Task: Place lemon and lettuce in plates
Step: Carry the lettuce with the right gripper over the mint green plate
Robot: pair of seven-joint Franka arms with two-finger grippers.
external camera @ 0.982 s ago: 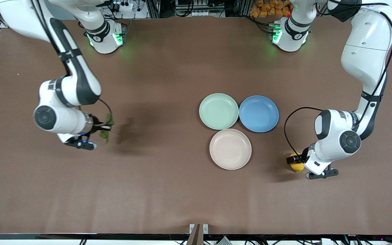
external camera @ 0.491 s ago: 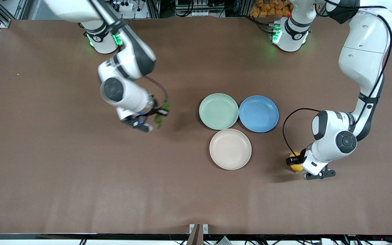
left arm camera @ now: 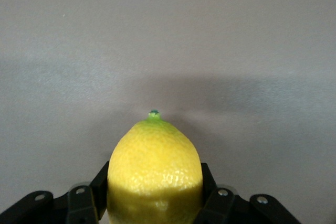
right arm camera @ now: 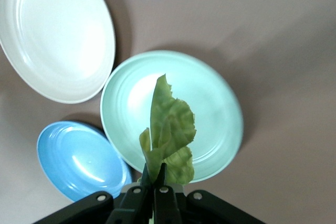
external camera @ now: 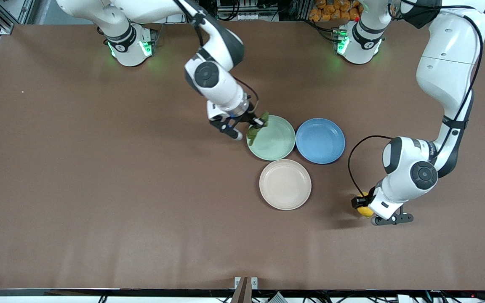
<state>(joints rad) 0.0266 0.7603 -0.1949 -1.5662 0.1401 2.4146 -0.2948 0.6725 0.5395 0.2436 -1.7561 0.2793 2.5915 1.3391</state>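
Note:
My right gripper is shut on the stem of the dark green lettuce and holds it over the rim of the mint green plate at the side toward the right arm's end. In the right wrist view the lettuce hangs from the gripper over the mint plate. The beige plate lies nearer the camera and holds nothing. My left gripper is shut on the yellow lemon, low over the table toward the left arm's end. The left wrist view shows the lemon between the fingers.
A blue plate lies beside the mint plate toward the left arm's end and touches it. It also shows in the right wrist view, as does the beige plate. The three plates sit close together on the brown table.
My right arm has swung the lettuce from the right arm's end of the table to over the mint plate's rim. My left gripper with the lemon has shifted only slightly.

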